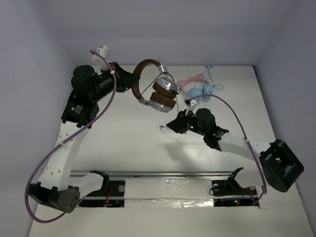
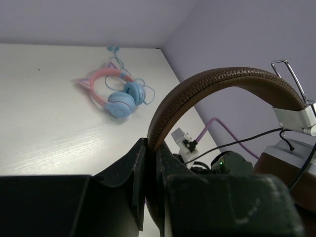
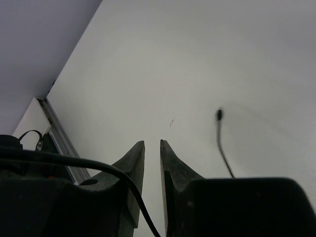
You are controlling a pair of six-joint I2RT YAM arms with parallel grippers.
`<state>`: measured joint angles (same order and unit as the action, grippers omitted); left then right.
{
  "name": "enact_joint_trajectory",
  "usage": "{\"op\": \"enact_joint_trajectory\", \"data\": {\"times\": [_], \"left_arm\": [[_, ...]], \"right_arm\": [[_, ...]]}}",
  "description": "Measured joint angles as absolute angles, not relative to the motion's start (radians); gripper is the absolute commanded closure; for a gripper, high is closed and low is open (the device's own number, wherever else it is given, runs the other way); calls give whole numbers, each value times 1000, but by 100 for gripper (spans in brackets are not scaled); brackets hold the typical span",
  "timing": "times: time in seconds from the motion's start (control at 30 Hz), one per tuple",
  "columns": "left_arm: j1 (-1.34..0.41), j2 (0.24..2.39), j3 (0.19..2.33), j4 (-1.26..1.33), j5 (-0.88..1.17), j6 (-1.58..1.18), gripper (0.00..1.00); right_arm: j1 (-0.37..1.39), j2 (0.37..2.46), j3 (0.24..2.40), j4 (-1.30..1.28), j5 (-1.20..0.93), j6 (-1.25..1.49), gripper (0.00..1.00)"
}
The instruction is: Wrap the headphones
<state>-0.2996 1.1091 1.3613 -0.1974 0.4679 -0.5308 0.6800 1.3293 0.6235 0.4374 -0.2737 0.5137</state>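
Observation:
The headphones (image 1: 155,91) hang in the air at the back of the table, earcups down. My left gripper (image 1: 129,81) is shut on their brown headband (image 2: 222,81), which passes between its fingers in the left wrist view; the gripper (image 2: 150,148) sits at the bottom centre there. A silver-and-brown earcup (image 2: 284,165) shows at the right edge. My right gripper (image 1: 170,124) sits below the earcups, its jaws nearly closed (image 3: 152,144). The thin dark cable (image 3: 98,165) runs across its left finger into the gap. The cable's plug end (image 3: 218,116) sticks out past the right finger, over the table.
The small pink-and-light-blue headphones (image 1: 200,89) lie flat at the back right near the wall, also in the left wrist view (image 2: 116,94). A metal rail (image 1: 163,174) runs along the near edge between the arm bases. Purple arm cables loop beside both arms.

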Motion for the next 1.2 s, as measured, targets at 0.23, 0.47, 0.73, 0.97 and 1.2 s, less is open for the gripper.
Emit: {"op": "enact_joint_trajectory", "data": {"times": [0.23, 0.47, 0.73, 0.97, 1.2], "left_arm": [[-291, 1137, 1385, -162, 463, -578, 100], [-273, 1183, 1386, -144, 447, -620, 100], [-248, 1203, 1383, -100, 415, -661, 100], [-245, 1208, 1290, 4, 323, -739, 100], [-245, 1248, 1187, 37, 115, -761, 100]], "right_arm": [[680, 1299, 566, 470, -274, 540, 74], [680, 1298, 524, 487, -277, 566, 82], [681, 1254, 476, 479, -248, 598, 100], [818, 1272, 533, 392, -168, 606, 100], [1008, 1342, 712, 231, -106, 603, 100]]}}
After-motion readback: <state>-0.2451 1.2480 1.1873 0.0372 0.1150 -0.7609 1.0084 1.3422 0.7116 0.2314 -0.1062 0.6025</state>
